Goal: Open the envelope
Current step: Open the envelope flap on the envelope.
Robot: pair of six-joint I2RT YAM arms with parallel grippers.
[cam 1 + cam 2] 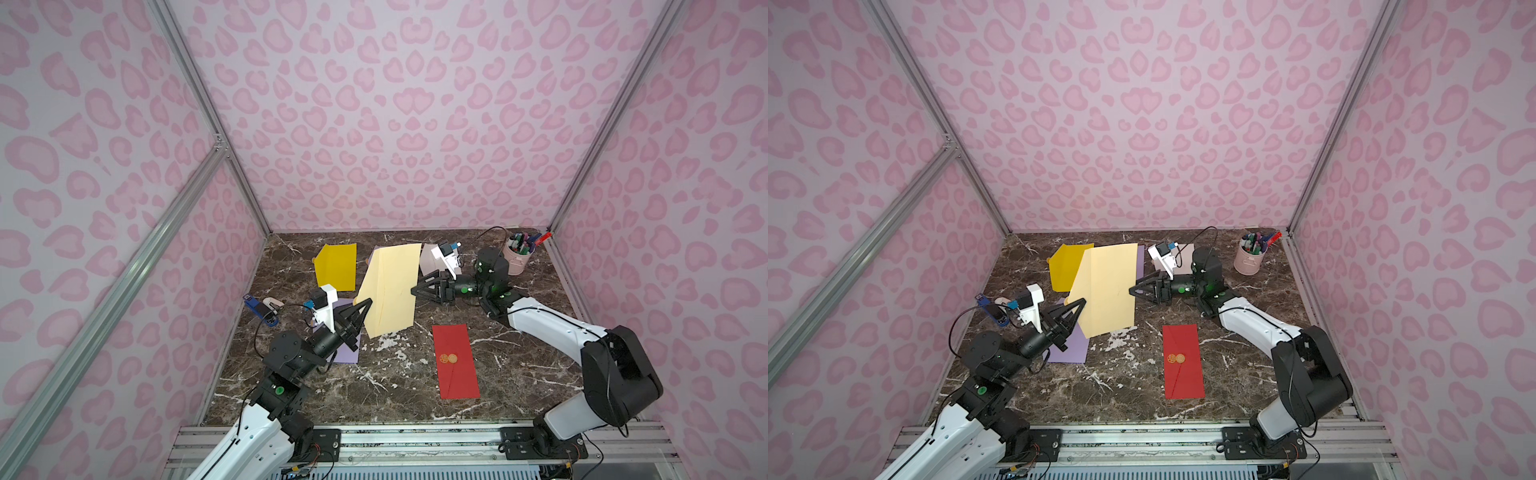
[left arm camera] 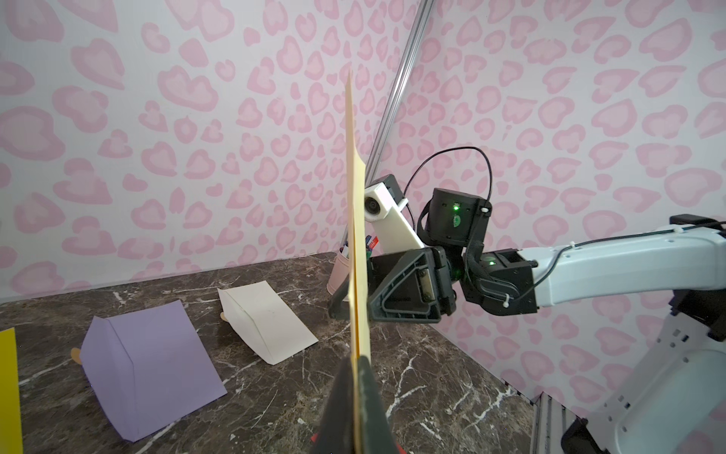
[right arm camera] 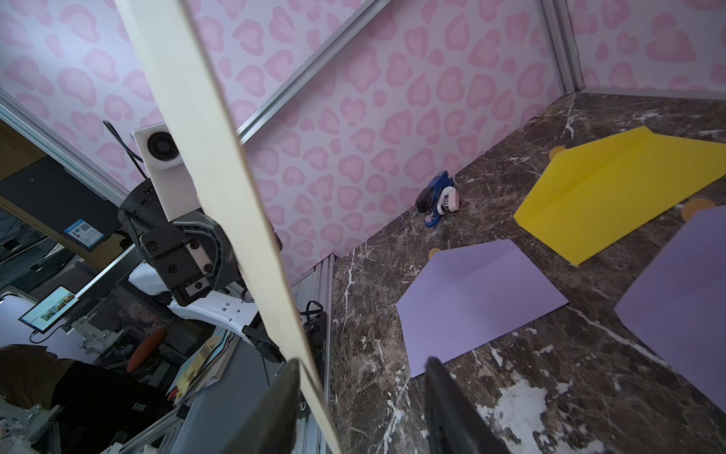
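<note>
Red envelope (image 1: 455,360), yellow envelope (image 1: 336,266); cup (image 1: 517,264) (pens)

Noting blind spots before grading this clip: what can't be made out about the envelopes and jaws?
Cream envelope: edge-on in the left wrist view, one face in both top views; flap state unclear.
Right jaws: open; the right wrist view doesn't settle whether one touches the paper.
Nearer purple envelope: mostly under the left arm in both top views.
Pens in the pink cup: too small.

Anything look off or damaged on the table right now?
Nothing spilled. The cream envelope is held upright on edge by the left pincer, with the right pincer open around its opposite edge. White worn patches mark the tabletop near it.
</note>
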